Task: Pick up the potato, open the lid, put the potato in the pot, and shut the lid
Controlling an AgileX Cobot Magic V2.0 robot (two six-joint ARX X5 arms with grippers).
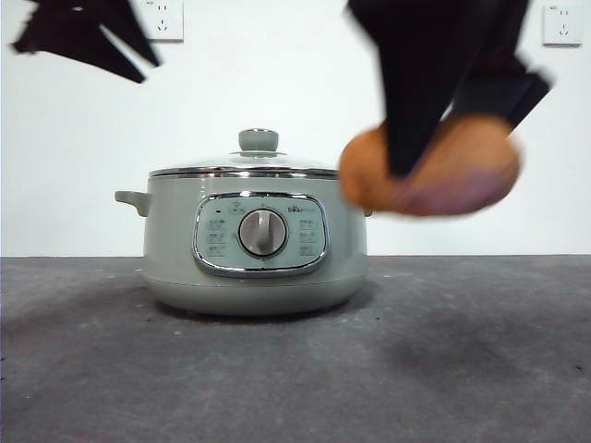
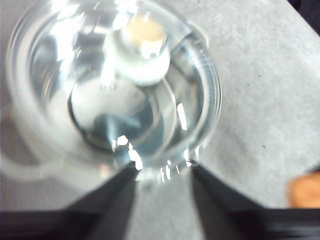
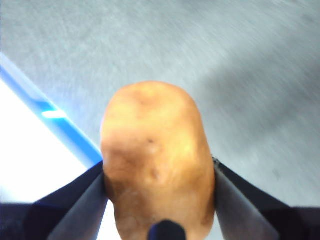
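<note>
The sage-green pot (image 1: 254,254) stands on the table with the glass lid (image 1: 245,167) on it, green knob (image 1: 259,140) on top. My right gripper (image 1: 406,161) is shut on the orange-brown potato (image 1: 429,171) and holds it in the air to the right of the pot, about level with the lid. In the right wrist view the potato (image 3: 157,160) fills the gap between the jaws. My left gripper (image 1: 125,60) hangs high above the pot's left side, jaws open and empty. In the left wrist view it (image 2: 162,175) looks down on the lid (image 2: 115,90) and knob (image 2: 142,47).
The grey table (image 1: 443,369) runs in front of and beside the pot. Two wall sockets (image 1: 164,18) sit on the white wall behind. A blue stripe (image 3: 55,122) edges the table in the right wrist view.
</note>
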